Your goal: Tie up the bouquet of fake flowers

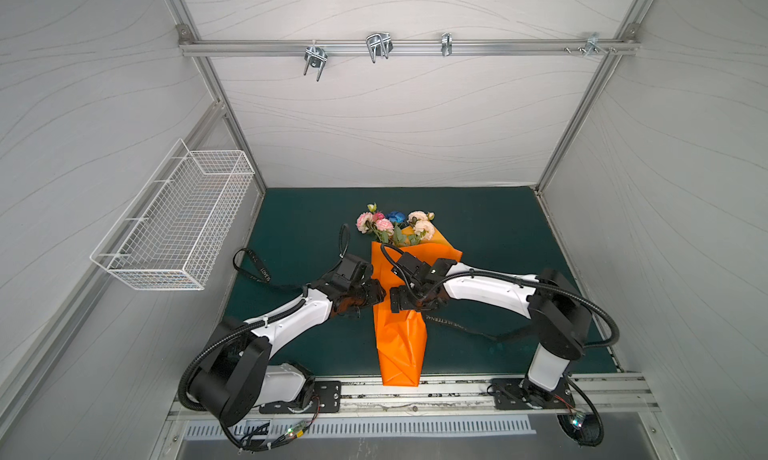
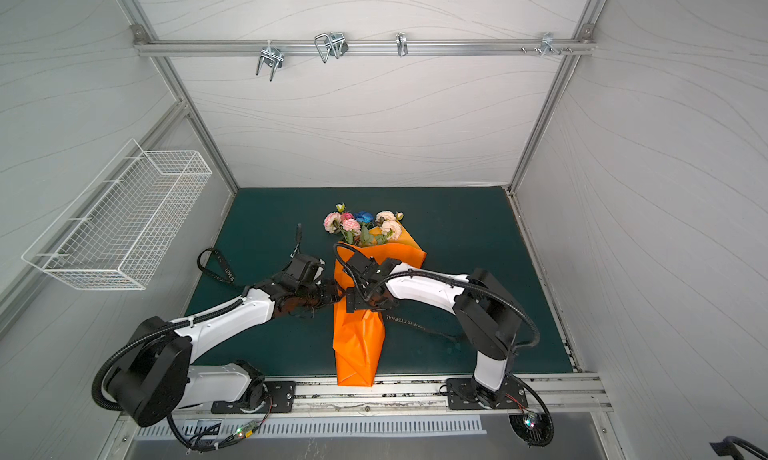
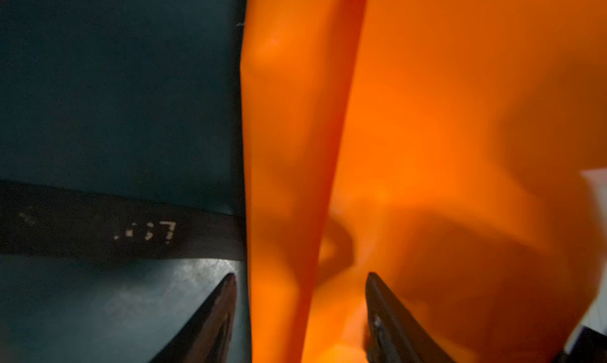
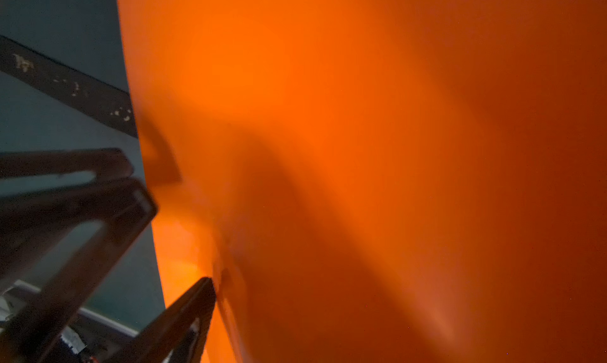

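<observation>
The bouquet of fake flowers [image 1: 395, 225] lies on the dark green mat, its pink, peach and blue blossoms sticking out of an orange paper wrap [image 1: 399, 341] that hides the stems. A black printed ribbon [image 1: 449, 322] passes under the wrap and comes out on both sides. My left gripper [image 1: 376, 295] is at the wrap's left edge. In the left wrist view this gripper [image 3: 300, 277] is open, its jaws straddling the paper's edge fold. My right gripper [image 1: 395, 300] faces it over the wrap, open. One fingertip [image 4: 203, 292] shows against the paper; the other is hidden.
A white wire basket [image 1: 174, 221] hangs on the left wall. Metal hooks [image 1: 378, 46] hang from the rail on the back wall. The ribbon's left end loops on the mat [image 1: 249, 266]. The wrap's lower tip reaches the aluminium front rail [image 1: 457, 389].
</observation>
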Tool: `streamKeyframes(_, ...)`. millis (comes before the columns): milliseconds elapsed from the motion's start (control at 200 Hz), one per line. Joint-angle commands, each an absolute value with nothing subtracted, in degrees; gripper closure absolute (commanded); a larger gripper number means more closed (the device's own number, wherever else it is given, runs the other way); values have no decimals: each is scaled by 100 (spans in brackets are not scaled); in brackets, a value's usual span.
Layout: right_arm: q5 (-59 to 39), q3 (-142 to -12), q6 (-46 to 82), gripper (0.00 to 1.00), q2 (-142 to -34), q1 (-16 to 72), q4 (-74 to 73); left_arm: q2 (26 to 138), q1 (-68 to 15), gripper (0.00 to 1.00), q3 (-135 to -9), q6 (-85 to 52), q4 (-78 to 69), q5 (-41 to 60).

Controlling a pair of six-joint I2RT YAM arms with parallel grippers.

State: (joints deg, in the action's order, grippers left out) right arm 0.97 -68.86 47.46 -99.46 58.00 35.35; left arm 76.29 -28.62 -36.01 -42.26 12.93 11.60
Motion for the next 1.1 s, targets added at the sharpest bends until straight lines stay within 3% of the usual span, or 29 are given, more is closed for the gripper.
streamKeyframes(0, 56, -6635, 4668, 1, -9424, 5740, 3825, 7896, -2865, 38, -3854, -4216, 1007, 1176)
streamKeyframes(365, 9, -5466, 5062, 1, -7800, 5336, 4269, 8516, -2865, 54, -3861, -4320, 618, 1416)
streamKeyframes(665, -404, -3883, 6003, 11, -6474, 4865, 4064, 8656, -2865, 80, -3793, -4482, 415, 1467)
streamKeyframes(810, -767, -3205, 6245, 12, -6468, 4512, 3023, 8731, -2865, 89, -3737, -4569, 339, 1433)
streamKeyframes(1095, -976, -2952, 6105, 32, -7143, 3713, 1851, 8895, -2865, 97, -3726, -4640, 250, 1345)
